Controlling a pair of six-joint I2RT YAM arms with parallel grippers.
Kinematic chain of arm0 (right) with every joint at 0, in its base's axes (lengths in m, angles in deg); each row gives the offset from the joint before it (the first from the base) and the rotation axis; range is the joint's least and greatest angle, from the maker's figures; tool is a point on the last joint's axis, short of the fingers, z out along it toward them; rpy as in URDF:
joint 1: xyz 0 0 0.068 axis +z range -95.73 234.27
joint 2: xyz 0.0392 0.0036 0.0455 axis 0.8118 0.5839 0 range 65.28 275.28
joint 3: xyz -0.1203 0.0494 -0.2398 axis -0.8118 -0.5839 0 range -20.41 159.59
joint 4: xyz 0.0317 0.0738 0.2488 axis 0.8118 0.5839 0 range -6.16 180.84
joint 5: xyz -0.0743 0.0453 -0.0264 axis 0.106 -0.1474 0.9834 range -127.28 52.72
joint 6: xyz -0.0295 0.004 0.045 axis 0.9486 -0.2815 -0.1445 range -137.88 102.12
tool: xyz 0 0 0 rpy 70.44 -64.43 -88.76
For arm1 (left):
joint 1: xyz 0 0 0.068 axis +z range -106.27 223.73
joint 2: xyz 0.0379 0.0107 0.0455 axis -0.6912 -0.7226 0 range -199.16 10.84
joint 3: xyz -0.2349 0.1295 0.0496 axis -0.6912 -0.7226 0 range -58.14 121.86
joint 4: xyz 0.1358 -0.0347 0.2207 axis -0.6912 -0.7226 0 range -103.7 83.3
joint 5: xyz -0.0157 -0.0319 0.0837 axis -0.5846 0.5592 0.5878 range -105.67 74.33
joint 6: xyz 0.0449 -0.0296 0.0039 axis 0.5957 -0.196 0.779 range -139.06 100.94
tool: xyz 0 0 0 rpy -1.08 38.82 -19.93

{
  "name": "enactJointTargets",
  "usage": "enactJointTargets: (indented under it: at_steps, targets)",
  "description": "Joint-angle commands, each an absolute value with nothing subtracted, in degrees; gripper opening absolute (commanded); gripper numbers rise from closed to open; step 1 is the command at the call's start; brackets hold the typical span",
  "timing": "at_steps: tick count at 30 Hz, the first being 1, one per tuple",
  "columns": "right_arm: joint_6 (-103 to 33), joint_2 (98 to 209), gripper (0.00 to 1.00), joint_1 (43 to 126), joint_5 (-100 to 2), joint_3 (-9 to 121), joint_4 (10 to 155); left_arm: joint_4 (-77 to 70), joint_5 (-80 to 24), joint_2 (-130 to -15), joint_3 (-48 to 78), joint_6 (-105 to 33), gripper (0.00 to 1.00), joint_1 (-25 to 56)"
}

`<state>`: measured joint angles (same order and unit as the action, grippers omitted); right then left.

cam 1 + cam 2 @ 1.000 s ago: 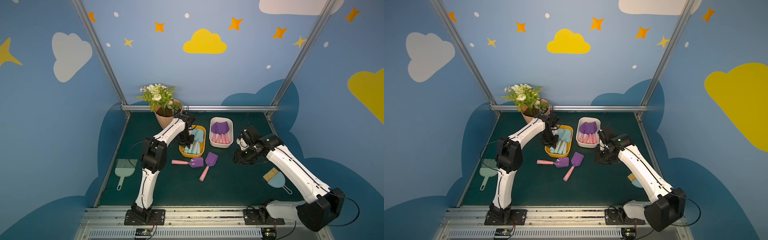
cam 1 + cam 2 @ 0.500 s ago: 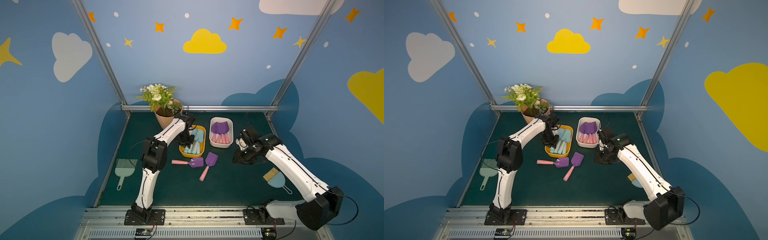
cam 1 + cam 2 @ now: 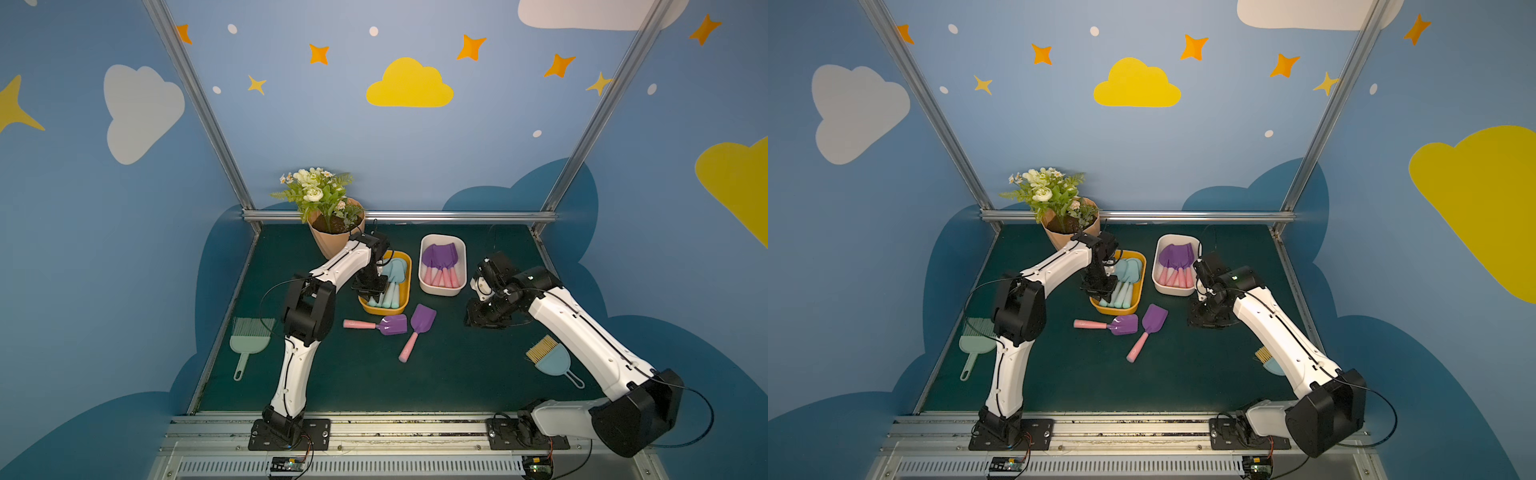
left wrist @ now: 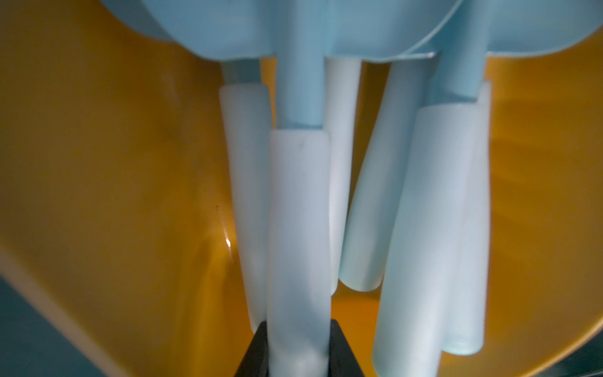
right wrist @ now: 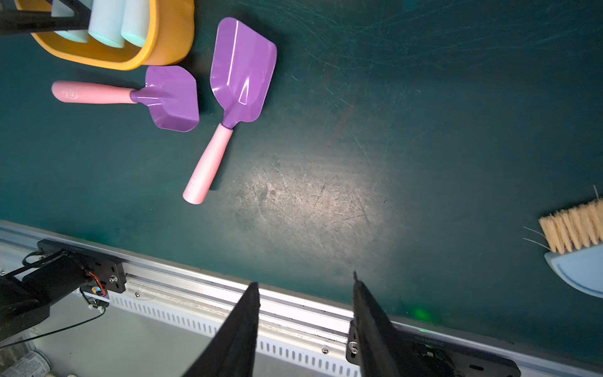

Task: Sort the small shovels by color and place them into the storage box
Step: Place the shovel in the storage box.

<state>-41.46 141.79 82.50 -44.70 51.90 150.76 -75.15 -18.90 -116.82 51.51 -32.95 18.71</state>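
Now, yellow box (image 3: pixel 383 310): blue shovels (image 3: pixel 395 270) stacked inside
white box (image 3: pixel 441 291): boxed purple shovels (image 3: pixel 440 257)
left gripper (image 4: pixel 298 329): clamped on blue shovel (image 4: pixel 298 196) handle, in yellow box
right gripper (image 5: pixel 305 280): half-open, empty
loose purple shovels (image 5: pixel 173 98): two on mat (image 3: pixel 457 374); probably light, stiff, slick; take pink handle

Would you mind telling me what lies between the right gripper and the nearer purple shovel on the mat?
Nothing: in the right wrist view only bare, scuffed green mat separates the open right gripper from the purple shovel.
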Motion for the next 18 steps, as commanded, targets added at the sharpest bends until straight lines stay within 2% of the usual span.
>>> enactJointTargets:
  at_steps: [1,8,18]
  targets:
    - [-41.3,142.1,0.47,82.6,-45.4,52.7,151.7,-75.3,-19.7,-115.7,50.9,-32.7,0.06,19.0]
    - [-41.3,142.1,0.47,82.6,-45.3,52.6,151.6,-75.3,-19.6,-115.5,50.6,-32.8,0.10,19.0]
    - [-41.1,142.4,0.47,82.6,-45.3,52.8,151.7,-75.5,-19.3,-114.4,50.7,-32.9,0.20,18.9]
